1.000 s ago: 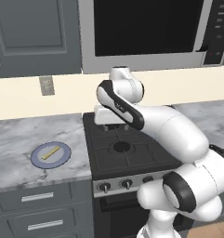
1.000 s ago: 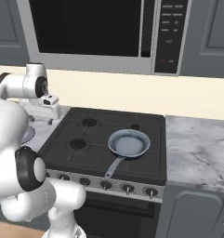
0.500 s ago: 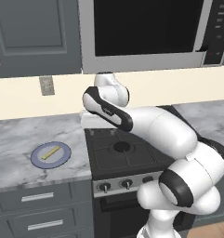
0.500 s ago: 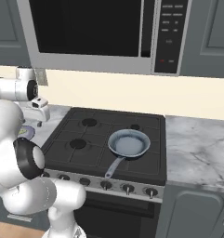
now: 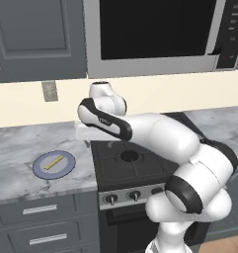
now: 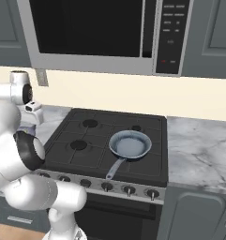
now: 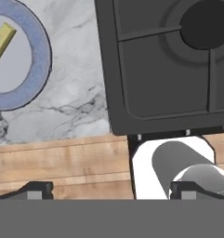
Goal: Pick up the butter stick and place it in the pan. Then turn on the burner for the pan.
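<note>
The tool [image 7: 111,190] hangs with its tips spread wide apart, gripping nothing, above the stove's [image 5: 135,168] left edge. To its left, well apart, the butter stick [image 5: 54,162] lies on a blue-rimmed plate [image 5: 40,171] on the marble worktop [image 5: 21,148]. Farther right, the pan [image 6: 130,144] sits on the stove.

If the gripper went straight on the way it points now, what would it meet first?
The gripper points down, fingers open. Probably it would first meet the marble counter at the stove's left edge, between the stove and the blue-rimmed plate holding the butter stick. Depth is unclear.
</note>
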Robot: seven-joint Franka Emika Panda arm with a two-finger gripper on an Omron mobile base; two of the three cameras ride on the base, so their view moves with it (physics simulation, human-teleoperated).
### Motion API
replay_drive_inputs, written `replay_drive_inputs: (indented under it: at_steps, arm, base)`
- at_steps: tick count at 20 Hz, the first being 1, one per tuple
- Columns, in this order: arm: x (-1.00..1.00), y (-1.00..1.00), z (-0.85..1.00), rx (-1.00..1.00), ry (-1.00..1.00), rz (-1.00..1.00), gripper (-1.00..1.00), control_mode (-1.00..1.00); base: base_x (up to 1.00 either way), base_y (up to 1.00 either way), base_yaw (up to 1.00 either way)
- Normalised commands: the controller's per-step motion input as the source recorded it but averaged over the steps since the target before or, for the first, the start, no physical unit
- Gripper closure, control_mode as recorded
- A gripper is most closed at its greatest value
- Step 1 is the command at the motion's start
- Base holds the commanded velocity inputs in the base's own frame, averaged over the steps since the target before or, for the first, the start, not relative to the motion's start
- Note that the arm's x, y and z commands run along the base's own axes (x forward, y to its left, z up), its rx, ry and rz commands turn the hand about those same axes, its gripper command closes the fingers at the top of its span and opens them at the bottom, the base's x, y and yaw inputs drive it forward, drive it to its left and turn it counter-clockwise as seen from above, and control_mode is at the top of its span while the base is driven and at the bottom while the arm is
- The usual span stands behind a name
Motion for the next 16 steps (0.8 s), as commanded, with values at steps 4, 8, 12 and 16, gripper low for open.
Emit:
replay_drive_inputs:
  at_steps: [4,8,12,16]
  arm:
    - [0.03,0.30,-0.22,0.00,0.01,-0.01,-1.00,-1.00]
    - [0.00,0.32,-0.26,0.00,0.00,-0.01,-1.00,-1.00]
    - [0.04,0.27,-0.24,0.00,0.00,0.00,-1.00,-1.00]
    - [0.08,0.31,-0.30,0.00,0.00,0.00,-1.00,-1.00]
  base:
    - [0.00,0.00,0.00]
    - [0.00,0.00,0.00]
    - [0.00,0.00,0.00]
    - [0.00,0.00,0.00]
